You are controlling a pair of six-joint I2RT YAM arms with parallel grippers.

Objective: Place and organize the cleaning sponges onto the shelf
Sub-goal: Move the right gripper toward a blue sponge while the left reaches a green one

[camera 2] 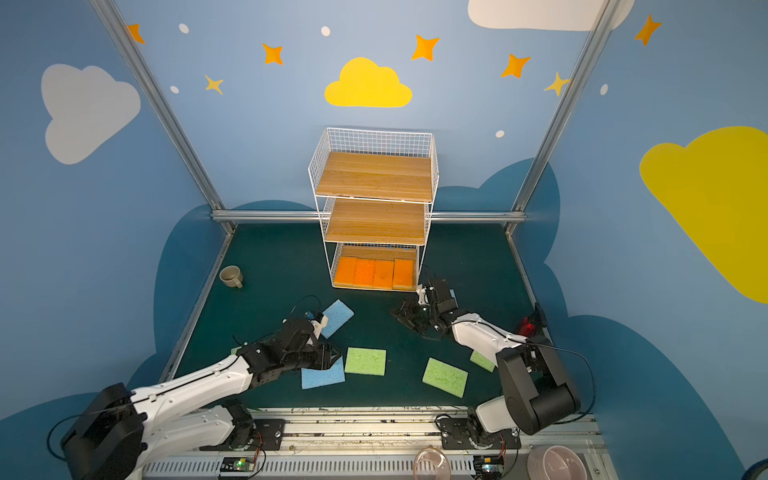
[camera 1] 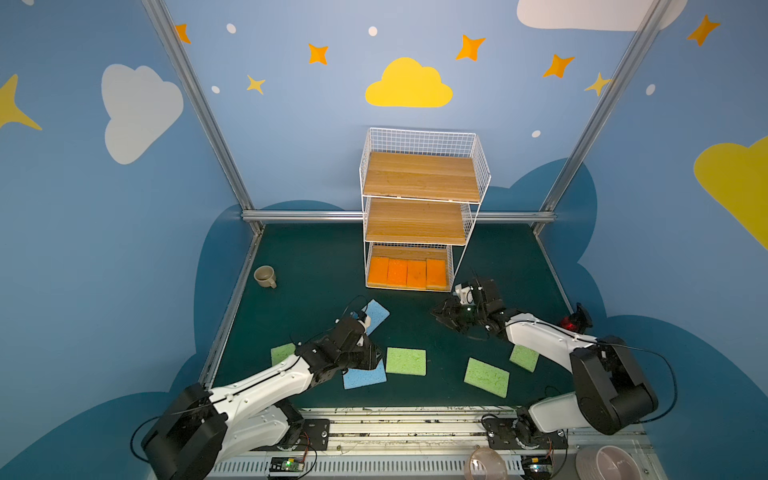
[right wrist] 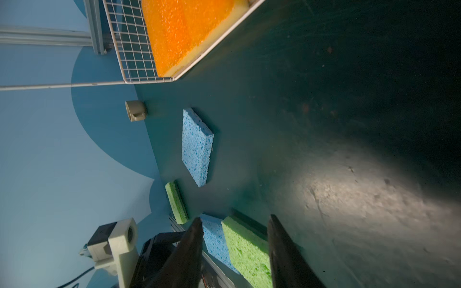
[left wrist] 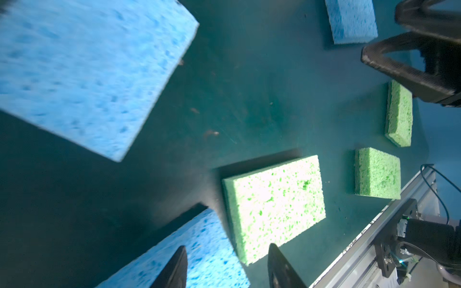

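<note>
The shelf (camera 1: 419, 174) stands at the back of the green mat, with several orange cleaning sponges (camera 1: 409, 272) side by side on its bottom board. My left gripper (camera 1: 376, 358) hovers over a corner of a blue sponge (camera 1: 365, 378). Its fingers (left wrist: 174, 266) are apart, one over the sponge (left wrist: 212, 249) and the other off its edge. A second blue sponge (camera 1: 378, 313) lies just behind that wrist. A third (left wrist: 351, 20) lies by my right gripper (camera 1: 441, 318), which is open and empty near the shelf's front right corner. Green sponges (camera 1: 406, 361) (camera 1: 487, 377) (camera 1: 524, 357) (camera 1: 282, 353) lie along the front.
A beige mug (camera 1: 265, 276) sits on its own at the left edge of the mat. A black object with a red light (camera 1: 571, 322) is at the right edge. The arm rail (camera 1: 415, 415) runs along the front, with bowls (camera 1: 606, 461) beyond it.
</note>
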